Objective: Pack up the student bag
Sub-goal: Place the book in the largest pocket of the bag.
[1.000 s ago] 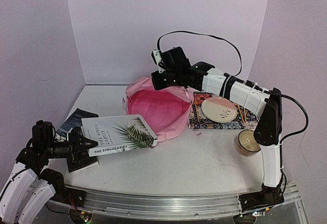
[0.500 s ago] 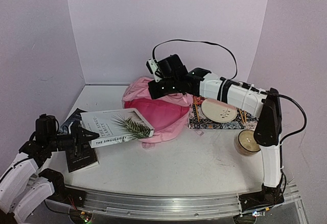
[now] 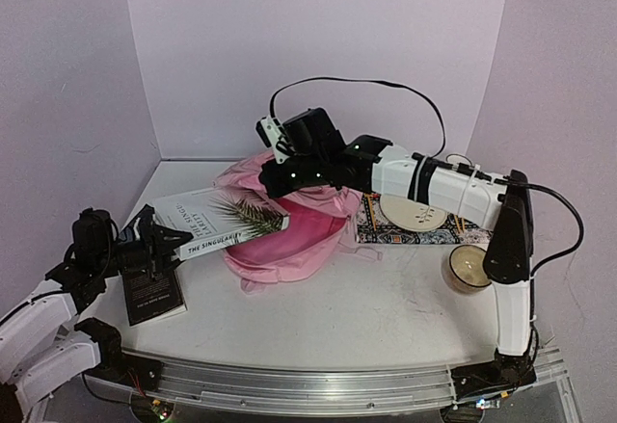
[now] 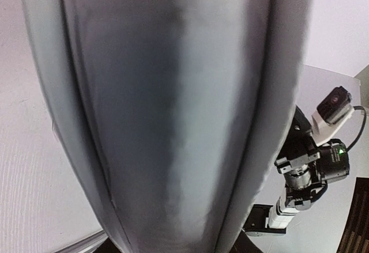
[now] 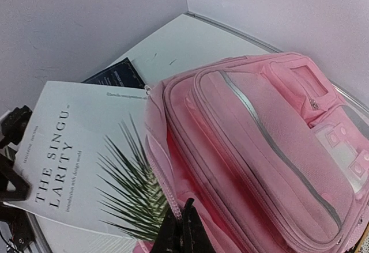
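Note:
The pink student bag [image 3: 289, 240] lies mid-table with its mouth facing left. My right gripper [image 3: 270, 184] is shut on the zipped edge of the bag's opening and holds it up; in the right wrist view its dark fingertips [image 5: 184, 233] pinch that pink edge [image 5: 167, 172]. My left gripper [image 3: 162, 245] is shut on the near end of a white book [image 3: 217, 223] titled "The Singularity", with a palm leaf on the cover. The book is held off the table, its far end at the bag's mouth. The book's grey surface [image 4: 173, 114] fills the left wrist view and hides the fingers.
A dark booklet [image 3: 154, 290] lies on the table under my left gripper. A patterned placemat [image 3: 386, 228] with a white plate [image 3: 415, 211] and wooden cutlery lies right of the bag. A bowl stands at front right. Walls close in at the back and sides.
My right gripper moved left and down, pulling the bag's edge and dragging the bag left and nearer. My left gripper raised the white book.

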`<state>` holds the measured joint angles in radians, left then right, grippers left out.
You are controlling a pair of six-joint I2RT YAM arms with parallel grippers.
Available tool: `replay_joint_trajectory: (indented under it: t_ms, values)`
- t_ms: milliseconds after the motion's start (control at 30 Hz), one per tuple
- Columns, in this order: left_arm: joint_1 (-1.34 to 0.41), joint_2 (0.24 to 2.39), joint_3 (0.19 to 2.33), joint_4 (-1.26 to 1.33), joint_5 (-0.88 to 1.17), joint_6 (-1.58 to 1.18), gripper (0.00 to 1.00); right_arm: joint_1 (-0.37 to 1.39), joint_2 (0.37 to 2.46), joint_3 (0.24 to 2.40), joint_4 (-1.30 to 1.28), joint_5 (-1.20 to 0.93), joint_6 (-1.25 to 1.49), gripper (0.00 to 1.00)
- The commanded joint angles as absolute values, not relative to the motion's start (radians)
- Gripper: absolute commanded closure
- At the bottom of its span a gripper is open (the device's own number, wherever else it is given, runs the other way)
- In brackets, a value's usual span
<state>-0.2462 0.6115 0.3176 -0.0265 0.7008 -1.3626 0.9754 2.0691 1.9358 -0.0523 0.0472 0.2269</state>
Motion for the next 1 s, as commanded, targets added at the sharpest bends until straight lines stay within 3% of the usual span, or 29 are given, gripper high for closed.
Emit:
replay_joint_trajectory:
  t_ms: [0,500,967]
  values:
    - [-0.365,0.668,0.342,0.167,0.515,-1.361,0.63,1.003,1.959,1.952,0.053,-0.015,0.258,1.0]
    - [-0.665,0.967,0.399,0.512,0.061,-1.358,0.64,1.05,1.947,1.882,0.119,-0.02,0.325,1.0]
    - [-0.824,1.327,0.493,0.853,-0.146,-1.407,0.65,1.059,1.927,1.792,0.159,-0.062,0.357,1.0]
